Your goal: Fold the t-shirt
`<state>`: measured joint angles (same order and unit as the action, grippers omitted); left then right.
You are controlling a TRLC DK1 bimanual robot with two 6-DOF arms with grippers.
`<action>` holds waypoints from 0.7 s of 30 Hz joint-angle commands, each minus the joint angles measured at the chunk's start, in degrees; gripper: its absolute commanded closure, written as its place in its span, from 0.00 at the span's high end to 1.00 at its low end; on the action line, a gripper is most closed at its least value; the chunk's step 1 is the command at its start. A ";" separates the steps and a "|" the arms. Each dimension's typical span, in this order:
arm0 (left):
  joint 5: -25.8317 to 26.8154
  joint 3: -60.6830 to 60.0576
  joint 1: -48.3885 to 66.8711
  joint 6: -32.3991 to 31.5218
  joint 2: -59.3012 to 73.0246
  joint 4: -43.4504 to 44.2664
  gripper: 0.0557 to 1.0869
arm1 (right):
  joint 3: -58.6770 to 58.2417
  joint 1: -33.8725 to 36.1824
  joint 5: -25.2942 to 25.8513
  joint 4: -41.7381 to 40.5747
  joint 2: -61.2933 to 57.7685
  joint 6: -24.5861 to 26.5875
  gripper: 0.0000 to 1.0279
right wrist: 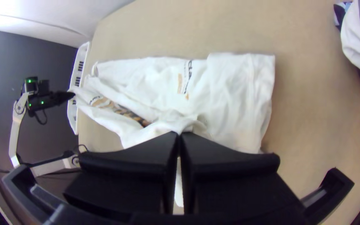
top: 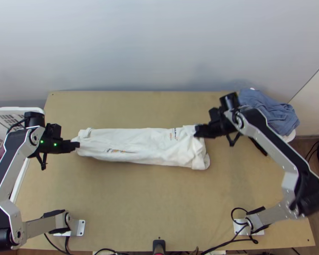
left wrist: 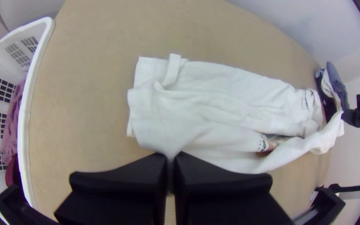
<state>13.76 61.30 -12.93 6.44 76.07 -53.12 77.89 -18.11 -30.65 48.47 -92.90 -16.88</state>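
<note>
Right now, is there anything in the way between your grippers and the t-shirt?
No, nothing I can see. The left gripper and right gripper each have their jaws shut on the white t-shirt, one near each end. The white basket and blue cloth are off to the sides, not in between.

T-shirt print [right wrist: 126, 113] partly hidden; basket [left wrist: 24, 112] cut off.

A pale grey wall [top: 159, 46] fills the upper part of the top view, and soft light is lying on it. Below it stands a light wooden table [top: 129, 199]. At the right edge there is brown floor [top: 306, 146]; at the left edge, a white basket [top: 17, 109].
</note>
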 commanded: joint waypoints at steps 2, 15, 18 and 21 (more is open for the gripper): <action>-0.05 4.80 1.06 -2.48 3.91 1.36 0.04 | 10.00 6.51 0.16 -3.38 -10.19 -0.25 0.03; -2.68 9.10 3.61 -12.41 20.87 23.77 0.05 | 14.40 7.74 1.04 -7.77 -21.18 -2.19 0.03; -3.21 11.83 3.79 -13.64 25.18 24.91 0.17 | 13.52 8.35 0.95 -7.86 -22.50 -2.10 0.03; -3.65 12.88 4.49 -13.56 27.90 25.00 0.38 | 12.38 8.70 0.95 -7.95 -23.29 -2.10 0.03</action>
<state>11.33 70.87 -9.58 -5.43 96.57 -31.88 91.29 -10.50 -29.82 41.17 -113.06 -18.85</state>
